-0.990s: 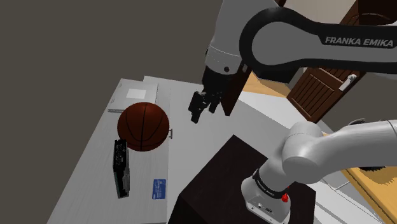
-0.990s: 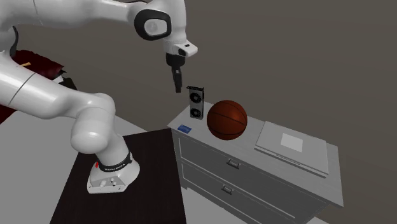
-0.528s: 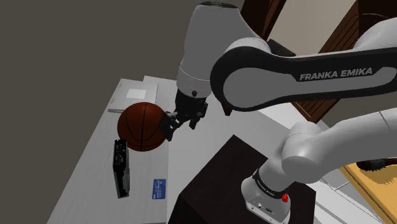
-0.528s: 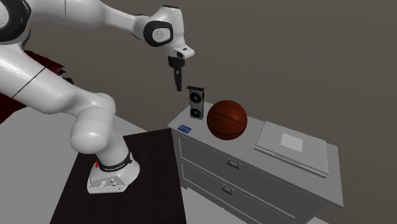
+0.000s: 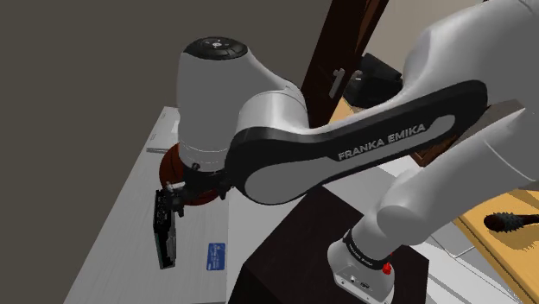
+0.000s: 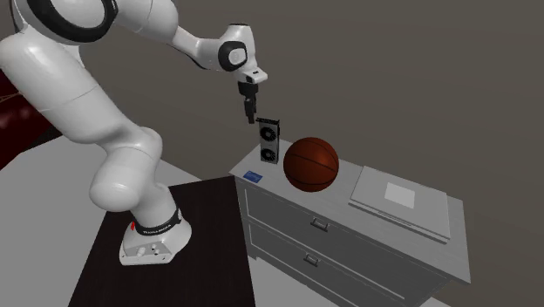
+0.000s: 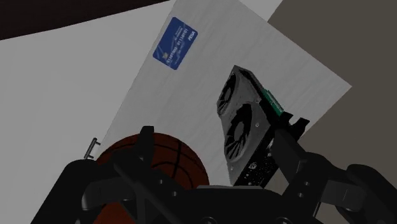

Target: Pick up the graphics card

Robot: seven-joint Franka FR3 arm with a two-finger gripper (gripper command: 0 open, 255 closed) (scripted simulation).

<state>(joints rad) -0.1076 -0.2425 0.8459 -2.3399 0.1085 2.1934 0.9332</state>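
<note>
The graphics card (image 6: 269, 142) is black with two fans and stands on its edge at the near end of the grey dresser top (image 6: 349, 218). In the shoulder view the graphics card (image 5: 162, 231) shows below the arm's wrist. My gripper (image 6: 250, 112) hangs just above the card's top, a little to the second exterior view's left, and does not touch it. In the wrist view the gripper (image 7: 213, 130) is open, with the graphics card (image 7: 245, 124) close to one fingertip (image 7: 284, 137) and nothing clasped.
A brown basketball (image 6: 311, 162) rests right beside the card, and a flat grey laptop (image 6: 399, 199) lies further along the dresser. A small blue card (image 6: 253, 176) lies at the dresser's near corner. The dark stand (image 6: 166, 253) sits below.
The arm has swung to the shoulder view's left, carrying the gripper from beside the basketball to just above the graphics card. The card and ball have not moved.
</note>
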